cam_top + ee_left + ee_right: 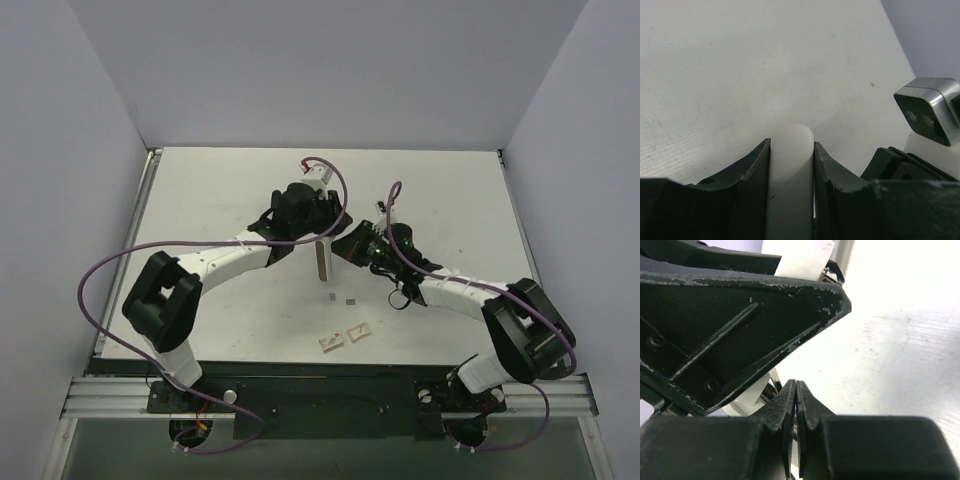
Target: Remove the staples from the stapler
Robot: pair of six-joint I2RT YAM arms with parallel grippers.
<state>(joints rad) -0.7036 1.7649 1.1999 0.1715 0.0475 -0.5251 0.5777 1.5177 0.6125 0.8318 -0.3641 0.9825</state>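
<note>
My left gripper (320, 237) is shut on the stapler (322, 260), which hangs from it over the middle of the table. In the left wrist view the stapler's white bar (791, 170) fills the gap between the fingers of the left gripper (791, 143). My right gripper (346, 248) is shut with nothing visible between its pads. It sits right beside the stapler, on its right side. In the right wrist view the right gripper (796, 384) points at the stapler's white body (747, 401), under the left gripper's black finger (740, 315). Two tiny dark-grey bits, the staples (349, 301), lie on the table below the stapler.
Two small white tiles (345, 336) with reddish marks lie near the table's front edge. The right wrist's silvery camera block (930, 110) shows close to the left gripper. Walls enclose the white table (200, 200) on the left, back and right.
</note>
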